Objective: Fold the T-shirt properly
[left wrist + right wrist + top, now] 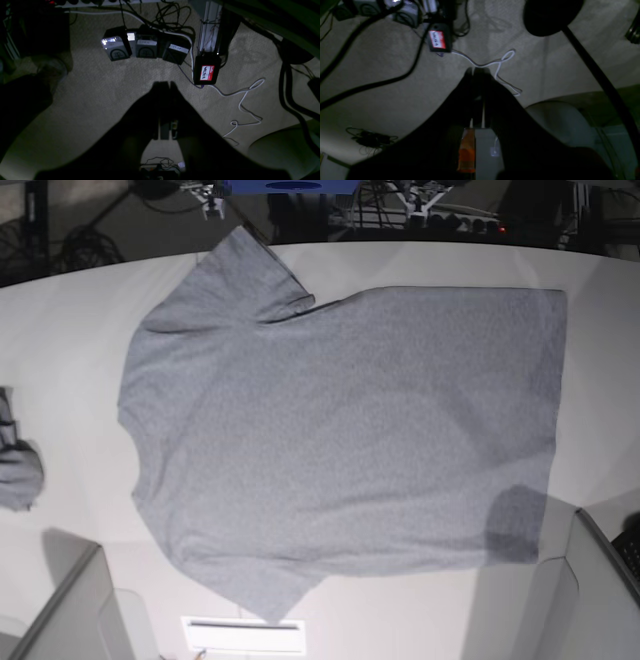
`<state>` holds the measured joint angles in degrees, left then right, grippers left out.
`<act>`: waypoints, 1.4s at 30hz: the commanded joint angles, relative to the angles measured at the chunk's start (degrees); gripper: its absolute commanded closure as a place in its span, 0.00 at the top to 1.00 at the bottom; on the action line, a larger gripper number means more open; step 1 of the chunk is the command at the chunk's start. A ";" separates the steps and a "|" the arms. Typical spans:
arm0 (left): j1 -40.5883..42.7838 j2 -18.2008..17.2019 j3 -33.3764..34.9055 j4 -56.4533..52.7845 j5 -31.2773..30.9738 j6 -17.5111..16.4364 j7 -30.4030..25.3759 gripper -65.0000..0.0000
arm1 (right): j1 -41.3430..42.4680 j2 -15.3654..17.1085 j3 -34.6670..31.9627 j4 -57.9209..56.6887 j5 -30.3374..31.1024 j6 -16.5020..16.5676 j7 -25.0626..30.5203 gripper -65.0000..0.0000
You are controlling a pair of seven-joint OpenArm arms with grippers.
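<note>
left gripper (pixel 163 86) over carpet; t-shirt (pixel 340 445) only in base.

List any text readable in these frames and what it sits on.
"hello" / "WALTER": handwritten on a red-and-white name sticker stuck to a black box on the carpet.
Same sticker in the right wrist view: blurred, not readable.
Labels on the grey boxes: too small to read.
T-shirt: plain side up, no text.

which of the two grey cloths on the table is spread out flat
The T-shirt: big, plain heather grey, lying open across the middle of the table. The other, a small striped cloth at the base view's left edge, is bunched into a lump.
</note>
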<state>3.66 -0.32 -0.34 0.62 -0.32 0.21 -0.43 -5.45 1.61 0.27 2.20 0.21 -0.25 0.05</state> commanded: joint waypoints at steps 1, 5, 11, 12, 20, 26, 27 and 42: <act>0.95 -0.08 -0.14 -0.05 -0.08 0.36 0.21 0.00 | -0.30 0.11 -0.14 -0.04 0.01 -0.23 -0.10 0.00; 2.10 -0.08 -0.14 -0.05 -0.08 0.36 0.12 0.00 | -2.15 0.20 -0.14 1.45 -0.08 -0.23 -0.01 0.00; 6.84 -0.25 -0.14 8.21 -0.08 0.36 0.03 0.00 | -8.22 0.20 -0.14 11.03 -0.08 -0.14 -0.01 0.00; 7.99 -0.25 -0.14 9.97 -0.08 0.36 -0.06 0.00 | -8.83 0.20 -0.14 11.91 -0.08 -0.14 -0.01 0.00; 16.60 -0.96 -0.14 16.65 -0.08 0.28 -8.41 0.00 | -12.17 1.95 0.39 12.97 0.28 -0.14 2.63 0.00; 22.84 -1.31 0.56 17.97 0.54 0.19 -15.18 0.00 | -19.56 2.39 3.29 14.99 0.36 -0.14 8.08 0.00; 24.43 -1.92 0.56 19.11 0.54 0.19 -16.50 0.00 | -21.58 2.39 5.31 17.01 0.36 -0.14 8.43 0.00; 54.58 -8.52 -0.23 63.68 -1.66 0.28 -21.51 0.00 | -44.61 -1.65 23.59 61.94 0.36 -0.06 0.34 0.00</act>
<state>57.12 -8.75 -0.58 64.14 -2.13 0.21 -20.62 -49.01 -0.56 23.38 63.81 0.45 -0.03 -0.84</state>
